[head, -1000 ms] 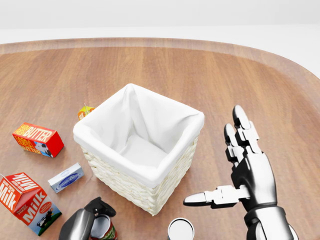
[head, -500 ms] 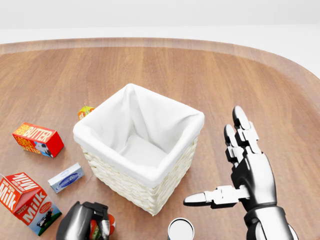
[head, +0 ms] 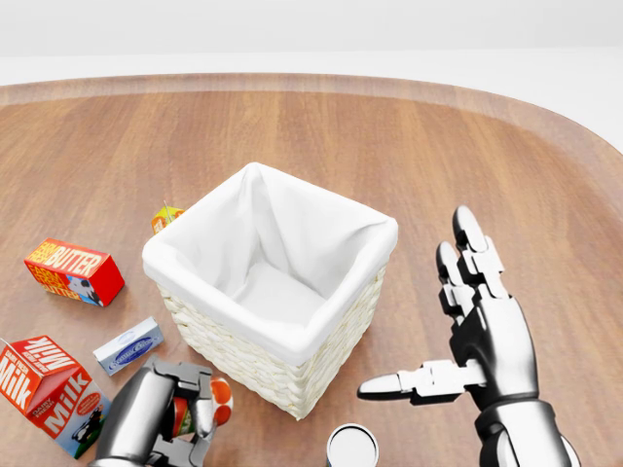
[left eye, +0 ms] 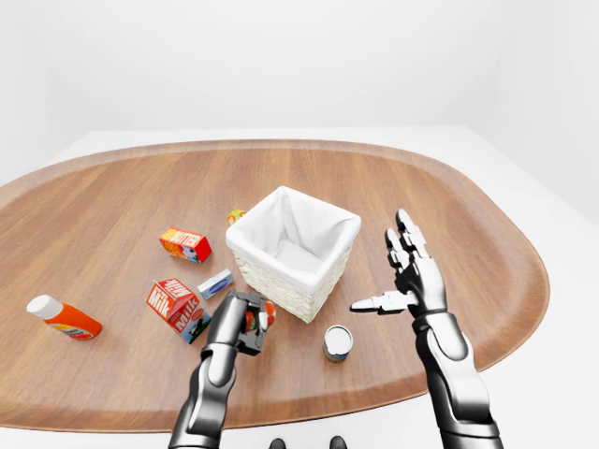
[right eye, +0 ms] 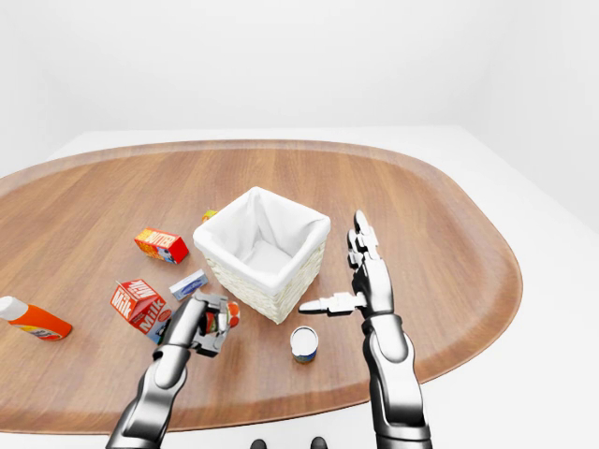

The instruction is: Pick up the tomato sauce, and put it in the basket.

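the left hand is clenched around the tomato sauce, a red can held just beside the near-left wall of the basket, close to the near edge of the table. a red and green part of the can shows between the fingers, and its red-orange end juts out past them on the basket side. whether the can rests on the wood or is lifted clear cannot be told.

the basket is a pale woven box with a white cloth lining, standing near the middle of the oval wooden table.

the right hand is to the right of the basket, apart from it, fingers released and spread, thumb pointing left, grasping nothing.

a silver-topped can stands on the table between the two hands, near the basket's near corner.

left of the basket lie a milk carton, a small blue-and-white box, a red butter box and a small orange carton touching or just beside the basket's far-left side. an orange bottle with a white cap lies well apart at the far left.
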